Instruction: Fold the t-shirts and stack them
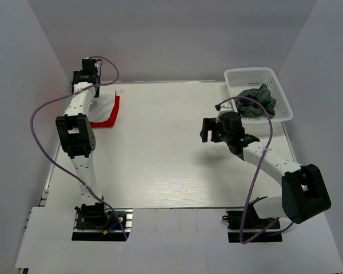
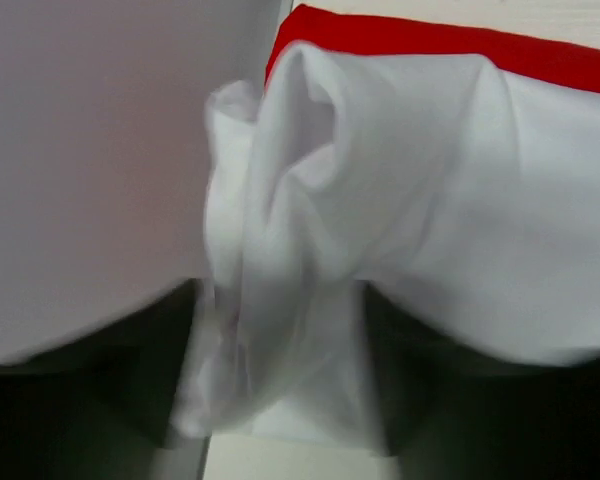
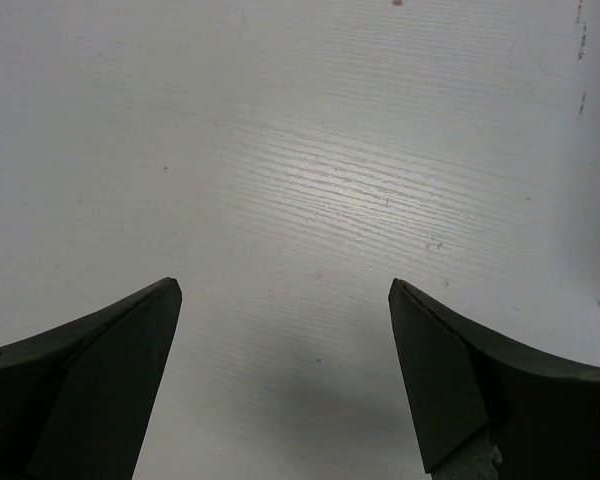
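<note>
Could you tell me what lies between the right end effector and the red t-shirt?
Only bare table separates them, per the top external view.

The white t-shirt (image 1: 104, 104) lies atop the red t-shirt (image 1: 112, 118) at the table's (image 1: 171, 148) far left. The dark grey t-shirt (image 1: 256, 100) lies crumpled in the basket (image 1: 248, 72).

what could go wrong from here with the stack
1. The white t-shirt is bunched inside the left gripper; pulling away could drag it off the red t-shirt and spoil the fold.
2. The grey t-shirt lies crumpled in the basket; when the open right gripper fetches it, it may snag the lattice.
</note>
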Controlling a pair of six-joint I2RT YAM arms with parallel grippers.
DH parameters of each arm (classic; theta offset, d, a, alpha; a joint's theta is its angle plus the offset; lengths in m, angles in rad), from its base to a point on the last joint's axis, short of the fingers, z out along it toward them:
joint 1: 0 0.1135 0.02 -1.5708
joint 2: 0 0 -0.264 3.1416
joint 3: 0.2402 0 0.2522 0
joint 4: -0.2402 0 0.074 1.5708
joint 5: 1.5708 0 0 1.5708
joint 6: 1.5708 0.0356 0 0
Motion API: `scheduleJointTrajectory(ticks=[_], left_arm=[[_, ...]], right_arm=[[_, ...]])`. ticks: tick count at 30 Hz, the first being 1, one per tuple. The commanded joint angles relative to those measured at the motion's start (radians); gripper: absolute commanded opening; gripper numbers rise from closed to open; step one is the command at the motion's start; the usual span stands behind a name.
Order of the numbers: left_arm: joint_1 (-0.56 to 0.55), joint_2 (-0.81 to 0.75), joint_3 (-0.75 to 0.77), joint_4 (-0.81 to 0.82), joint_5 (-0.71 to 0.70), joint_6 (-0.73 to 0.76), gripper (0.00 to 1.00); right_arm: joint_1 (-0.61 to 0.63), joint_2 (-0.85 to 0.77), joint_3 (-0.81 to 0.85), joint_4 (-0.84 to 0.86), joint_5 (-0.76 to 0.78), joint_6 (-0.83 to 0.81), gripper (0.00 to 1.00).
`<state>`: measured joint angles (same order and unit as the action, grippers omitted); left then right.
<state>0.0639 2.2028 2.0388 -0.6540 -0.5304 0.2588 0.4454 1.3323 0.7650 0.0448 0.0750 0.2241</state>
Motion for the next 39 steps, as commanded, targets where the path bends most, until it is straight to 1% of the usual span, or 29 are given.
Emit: scheduleJointTrajectory(ticks=[1,3,6,10,11,13,14,16,18,19,20,21,22,23,24,25,27,28,30,31,32,33,35,36,39], left_arm=[[0.02,0.024,0.086,-0.004,-0.043,-0.047,1.0],[0.03,0.055,0.147,-0.038,-0.043,-0.081,1.0],[0.03,0.055,0.184,-0.074,-0.034,-0.104,1.0],[0.03,-0.003,0.158,-0.099,0.0,-0.162,1.0],[0.03,-0.049,0.121,-0.099,0.054,-0.173,1.0],[0.03,-0.099,0.071,-0.078,0.119,-0.214,1.0],[0.03,-0.124,0.013,-0.056,0.169,-0.23,1.0],[0.013,-0.187,-0.044,-0.056,0.219,-0.266,1.0],[0.004,-0.221,-0.066,-0.056,0.297,-0.323,1.0],[0.004,-0.263,-0.089,-0.056,0.398,-0.361,1.0],[0.004,-0.293,-0.115,-0.056,0.453,-0.422,1.0],[0.004,-0.333,-0.159,-0.021,0.522,-0.441,1.0],[-0.021,-0.432,-0.293,0.028,0.662,-0.455,1.0],[-0.036,-0.433,-0.378,0.084,0.719,-0.47,1.0],[-0.055,-0.548,-0.47,0.237,0.754,-0.521,1.0],[-0.099,-0.602,-0.638,0.304,0.78,-0.542,1.0],[-0.143,-0.728,-0.771,0.397,0.78,-0.61,1.0],[-0.179,-0.762,-0.878,0.412,0.78,-0.625,1.0],[-0.209,-0.827,-0.971,0.448,0.79,-0.654,1.0],[-0.222,-0.892,-1.05,0.459,0.79,-0.674,1.0],[-0.245,-0.925,-1.089,0.477,0.8,-0.685,1.0],[-0.254,-0.955,-1.161,0.54,0.851,-0.685,1.0],[-0.268,-1.017,-1.21,0.574,0.851,-0.685,1.0],[-0.268,-1.017,-1.22,0.574,0.833,-0.676,1.0],[-0.279,-1.017,-1.201,0.505,0.807,-0.665,1.0]], right_arm=[[-0.002,0.019,0.066,-0.022,0.031,-0.011,0.9],[-0.002,0.019,0.076,-0.02,0.029,-0.011,0.9],[-0.005,0.016,0.085,-0.017,0.026,-0.006,0.9],[-0.002,-0.012,0.077,-0.013,0.049,0.004,0.9],[-0.002,-0.036,0.068,-0.003,0.049,0.003,0.9],[-0.002,-0.051,0.042,0.013,0.04,0.009,0.9],[-0.002,-0.076,0.034,0.024,0.036,0.017,0.9],[-0.004,-0.084,0.013,0.029,0.013,0.024,0.9],[-0.004,-0.104,-0.01,0.027,-0.006,0.037,0.9],[-0.001,-0.111,-0.012,0.035,-0.014,0.05,0.9],[-0.002,-0.116,-0.015,0.038,-0.015,0.063,0.9],[-0.005,-0.126,-0.026,0.04,-0.018,0.072,0.9],[-0.002,-0.142,-0.042,0.064,-0.026,0.089,0.9],[-0.002,-0.146,-0.053,0.078,-0.033,0.092,0.9],[-0.002,-0.174,-0.076,0.101,-0.044,0.101,0.9],[-0.002,-0.18,-0.098,0.119,-0.05,0.109,0.9],[0.001,-0.206,-0.13,0.135,-0.058,0.136,0.9],[-0.002,-0.219,-0.16,0.138,-0.057,0.149,0.9],[-0.002,-0.254,-0.174,0.124,-0.043,0.173,0.9],[-0.001,-0.262,-0.184,0.116,-0.028,0.182,0.9],[-0.002,-0.281,-0.216,0.116,-0.015,0.196,0.9],[-0.002,-0.306,-0.233,0.121,0.012,0.213,0.9],[-0.002,-0.34,-0.295,0.157,0.016,0.231,0.9],[-0.002,-0.35,-0.315,0.161,0.006,0.233,0.9],[-0.002,-0.383,-0.337,0.162,0.008,0.239,0.9]])
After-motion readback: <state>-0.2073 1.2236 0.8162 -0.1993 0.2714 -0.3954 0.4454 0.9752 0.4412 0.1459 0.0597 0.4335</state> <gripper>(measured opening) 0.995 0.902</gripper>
